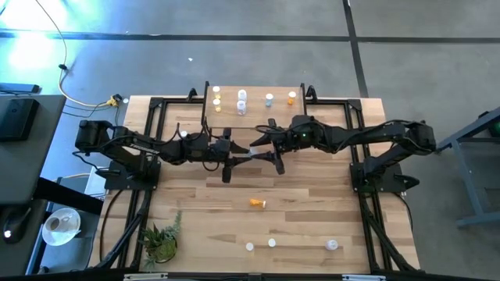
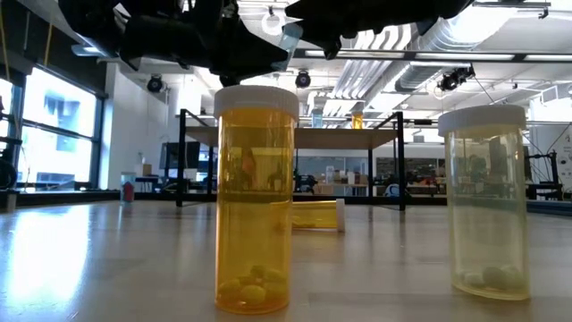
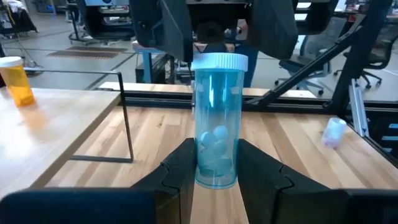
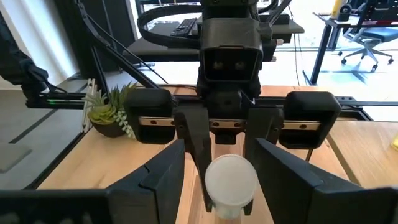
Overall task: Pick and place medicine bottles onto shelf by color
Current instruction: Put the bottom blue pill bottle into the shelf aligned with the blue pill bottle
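Medicine bottles: small clear plastic cylinders with white ribbed caps; no label or writing can be read on any of them.
Blue bottle (image 3: pixel 216 118): translucent blue body with pale round pills in the bottom, held upright in the air in front of the shelf, between the two arms.
Left gripper (image 3: pixel 214 171): dark matte fingers closed on the lower body of the blue bottle, in front of the shelf's middle.
Right gripper (image 4: pixel 214 177): facing the left gripper across the blue bottle; its fingers stand apart on either side of the white cap (image 4: pixel 231 180), and whether they touch it cannot be told.
Shelf (image 1: pixel 255 117): light wood board on thin black metal legs, at the table's far edge.
Bottles on the shelf: two yellowish ones (image 1: pixel 217 98) at its left end, two whitish ones (image 1: pixel 241 101) beside them, a bluish one (image 1: pixel 269 99) right of the middle, an orange one (image 1: pixel 291 97) at its right end; all upright.
Lying orange bottle (image 1: pixel 258 203): on its side on the table, well in front of the shelf.
Near-edge bottles: three pale ones (image 1: pixel 331 245) in a row far from the shelf; in the low view an upright amber bottle (image 2: pixel 256 201) with yellow pills and a clear one (image 2: pixel 484 201) with pale pills.
Table (image 1: pixel 195 211): light wood planks with visible grain.
Plant (image 1: pixel 160 242): small green potted one at the table corner farthest from the shelf, on the left arm's side.
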You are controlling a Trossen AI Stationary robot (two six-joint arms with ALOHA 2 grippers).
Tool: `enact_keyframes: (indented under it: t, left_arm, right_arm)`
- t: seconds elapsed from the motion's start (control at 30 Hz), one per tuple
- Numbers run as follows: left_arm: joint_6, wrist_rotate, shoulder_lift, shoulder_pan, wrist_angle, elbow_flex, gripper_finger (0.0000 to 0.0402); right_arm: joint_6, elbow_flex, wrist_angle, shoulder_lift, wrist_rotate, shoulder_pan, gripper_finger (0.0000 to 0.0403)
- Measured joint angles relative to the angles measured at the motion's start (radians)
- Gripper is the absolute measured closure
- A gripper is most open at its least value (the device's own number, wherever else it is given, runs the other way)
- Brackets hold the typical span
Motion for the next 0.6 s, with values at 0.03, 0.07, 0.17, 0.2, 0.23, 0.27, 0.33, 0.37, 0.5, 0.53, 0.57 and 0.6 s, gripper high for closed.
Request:
enact_keyframes:
  t: [0.03, 0.07, 0.17, 0.2, 0.23, 0.27, 0.33, 0.37, 0.5, 0.53, 0.57, 0.6]
  left_arm:
    - [0.002, -0.001, 0.000, 0.000, 0.000, 0.000, 0.0311]
    - [0.004, -0.002, 0.000, 0.000, 0.000, 0.000, 0.0311]
    - [0.004, -0.002, 0.000, 0.000, 0.000, 0.000, 0.0311]
    - [0.005, -0.002, 0.000, 0.000, 0.000, 0.000, 0.0311]
    - [0.004, -0.002, 0.000, 0.000, 0.001, 0.000, 0.0311]
    - [0.004, -0.002, 0.000, 0.000, 0.002, 0.000, 0.0311]
    - [0.004, -0.002, 0.000, 0.000, 0.003, 0.000, 0.0311]
    - [0.004, -0.002, 0.000, 0.000, 0.003, 0.000, 0.0311]
    - [0.007, -0.001, 0.000, 0.000, 0.003, 0.000, 0.0311]
    - [0.007, 0.000, 0.000, 0.000, 0.003, 0.000, 0.0311]
    - [0.007, 0.000, 0.000, 0.000, 0.003, 0.000, 0.0311]
    - [0.008, 0.000, 0.000, 0.000, 0.003, 0.000, 0.0311]
  right_arm:
    - [0.000, 0.000, -0.001, 0.000, 0.001, 0.000, 0.0221]
    - [0.000, 0.001, -0.006, 0.000, 0.005, 0.000, 0.0221]
    - [-0.010, 0.002, -0.036, 0.000, 0.036, 0.000, 0.0221]
    - [-0.017, 0.002, -0.042, 0.000, 0.041, 0.000, 0.0221]
    - [-0.022, 0.002, -0.045, 0.000, 0.042, 0.000, 0.0221]
    - [-0.024, 0.002, -0.045, 0.000, 0.042, 0.000, 0.0221]
    - [-0.024, 0.002, -0.045, 0.000, 0.043, 0.000, 0.0221]
    - [-0.024, 0.002, -0.045, 0.000, 0.043, 0.000, 0.0221]
    - [-0.026, 0.002, -0.044, -0.001, 0.043, 0.000, 0.0229]
    - [-0.026, 0.002, -0.044, -0.001, 0.043, 0.000, 0.0235]
    - [-0.026, 0.002, -0.045, -0.001, 0.043, 0.000, 0.0242]
    - [-0.023, 0.002, -0.045, -0.001, 0.043, 0.000, 0.0249]
